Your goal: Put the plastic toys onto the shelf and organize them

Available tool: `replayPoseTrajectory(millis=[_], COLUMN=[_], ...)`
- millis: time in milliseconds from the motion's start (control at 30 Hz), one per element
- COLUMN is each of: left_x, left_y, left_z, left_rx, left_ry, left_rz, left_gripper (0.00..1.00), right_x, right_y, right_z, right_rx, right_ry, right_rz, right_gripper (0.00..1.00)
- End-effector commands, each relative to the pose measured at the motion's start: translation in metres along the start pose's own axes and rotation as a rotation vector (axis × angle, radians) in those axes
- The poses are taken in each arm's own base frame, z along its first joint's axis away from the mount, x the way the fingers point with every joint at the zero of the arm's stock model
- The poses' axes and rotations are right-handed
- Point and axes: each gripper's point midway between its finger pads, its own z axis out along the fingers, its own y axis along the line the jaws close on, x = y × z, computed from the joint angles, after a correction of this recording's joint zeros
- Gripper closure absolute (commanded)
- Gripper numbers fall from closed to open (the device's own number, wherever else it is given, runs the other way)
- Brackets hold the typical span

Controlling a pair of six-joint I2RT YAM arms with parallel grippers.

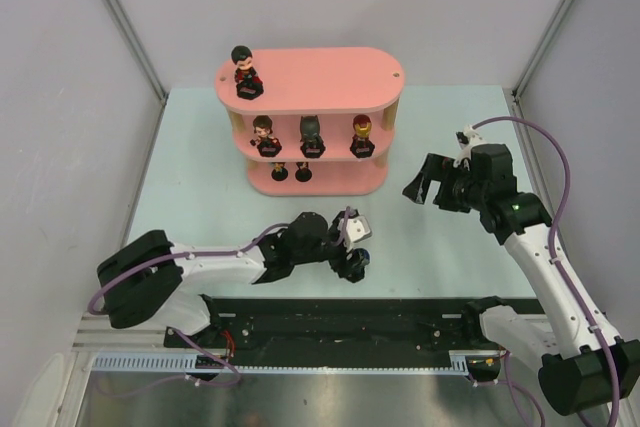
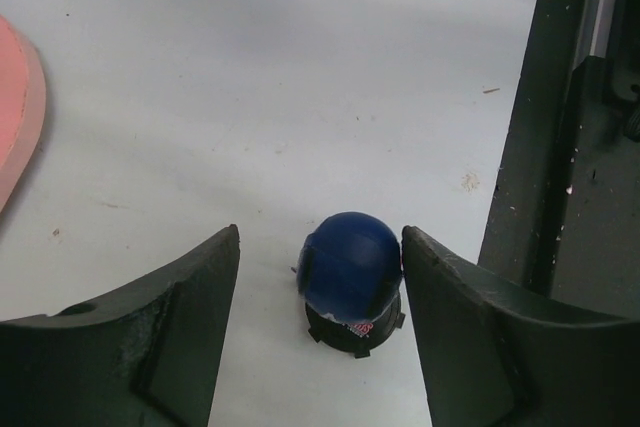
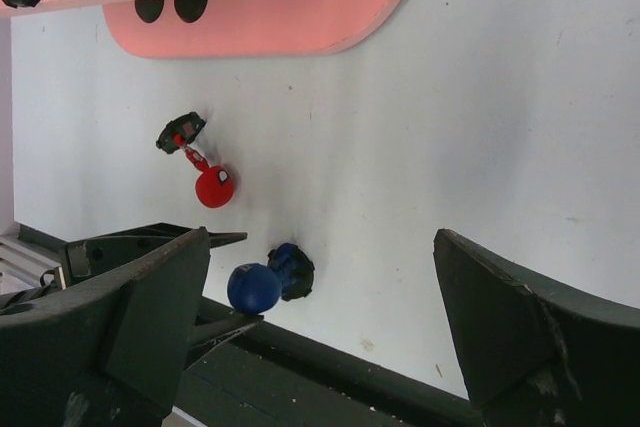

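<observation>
A blue-headed figurine [image 2: 350, 265] stands upright on its black base on the table, between the fingers of my left gripper [image 2: 320, 237]. The gripper is open; its right finger is close against the head and its left finger stands apart. They also show in the top view, the figurine [image 1: 364, 256] and the gripper [image 1: 356, 247]. A red-headed figurine [image 3: 214, 187] lies on its side on the table. The pink shelf [image 1: 330, 75] holds a dark-haired figurine [image 1: 243, 69] on top and three figurines on the middle tier. My right gripper [image 1: 424, 187] is open and empty, right of the shelf.
A black rail [image 1: 400, 317] runs along the table's near edge, just in front of the blue figurine [image 3: 255, 285]. Two small black bases [image 1: 291, 172] show on the shelf's bottom tier. Grey walls enclose the table on three sides.
</observation>
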Motion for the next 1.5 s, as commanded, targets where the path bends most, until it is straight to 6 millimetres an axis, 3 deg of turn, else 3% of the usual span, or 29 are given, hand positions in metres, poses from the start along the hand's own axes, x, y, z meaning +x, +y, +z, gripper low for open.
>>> replayPoseTrajectory(millis=[0, 433, 533, 567, 667, 800, 1167, 1367, 1433, 1467], left_x=[-0.027, -0.019, -0.018, -0.019, -0.023, -0.030, -0.092, -0.126, -0.146, -0.167], left_y=[0.002, -0.001, -0.004, -0.004, -0.006, -0.009, -0.001, 0.019, 0.030, 0.035], left_z=[0.013, 0.019, 0.020, 0.020, 0.019, 0.015, -0.021, -0.047, -0.060, -0.068], left_rx=[0.004, 0.028, 0.042, 0.045, 0.048, 0.054, -0.023, -0.148, -0.220, -0.248], left_ry=[-0.061, -0.006, 0.001, 0.000, -0.009, -0.031, -0.159, -0.209, -0.236, -0.274], left_rz=[0.041, 0.023, 0.014, 0.012, -0.003, -0.019, -0.012, -0.047, -0.081, -0.096], left_gripper=[0.35, 0.60, 0.77, 0.87, 1.00, 1.00, 1.00, 1.00, 1.00, 1.00], right_x=[-0.001, -0.001, -0.002, -0.002, -0.003, -0.008, -0.026, -0.035, -0.036, -0.036], right_y=[0.000, -0.005, -0.005, -0.005, -0.006, -0.013, -0.028, -0.030, -0.032, -0.032], right_z=[-0.004, -0.003, -0.004, -0.003, -0.005, -0.008, -0.015, -0.022, -0.024, -0.024], right_rx=[-0.016, -0.004, -0.003, -0.001, 0.005, 0.045, 0.141, 0.164, 0.172, 0.175], right_ry=[-0.009, -0.005, -0.013, -0.013, -0.020, -0.056, -0.169, -0.236, -0.244, -0.245], right_rz=[-0.010, -0.010, -0.010, -0.011, -0.010, -0.008, 0.065, 0.088, 0.094, 0.098], right_gripper=[0.01, 0.01, 0.01, 0.01, 0.01, 0.01, 0.00, 0.01, 0.00, 0.00])
